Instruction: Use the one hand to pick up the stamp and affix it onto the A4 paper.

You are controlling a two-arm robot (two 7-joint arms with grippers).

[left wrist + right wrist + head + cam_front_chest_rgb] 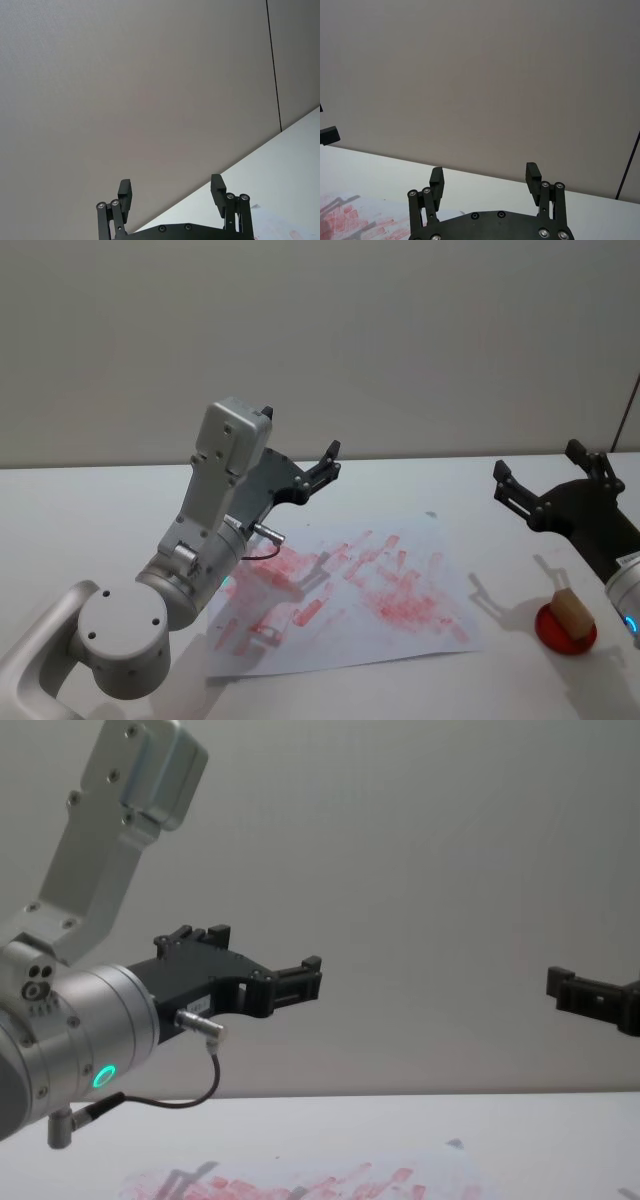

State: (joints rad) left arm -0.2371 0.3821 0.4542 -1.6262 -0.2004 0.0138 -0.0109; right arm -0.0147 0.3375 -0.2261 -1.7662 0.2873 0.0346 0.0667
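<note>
The stamp (572,611), a small tan wooden block, stands on a round red ink pad (560,633) at the table's right front. The A4 paper (420,540), covered with red-pink prints, lies in the middle of the table. My right gripper (538,466) hangs open in the air above and behind the stamp, with nothing between its fingers (532,176). My left gripper (328,462) is raised over the paper's far left part, also open and empty, its fingers (125,192) pointing at the wall.
The white table (90,510) runs back to a plain grey wall. The left arm's big silver body (190,570) with a green light ring (103,1076) rises over the paper's left side. A thin cable (190,1100) loops below it.
</note>
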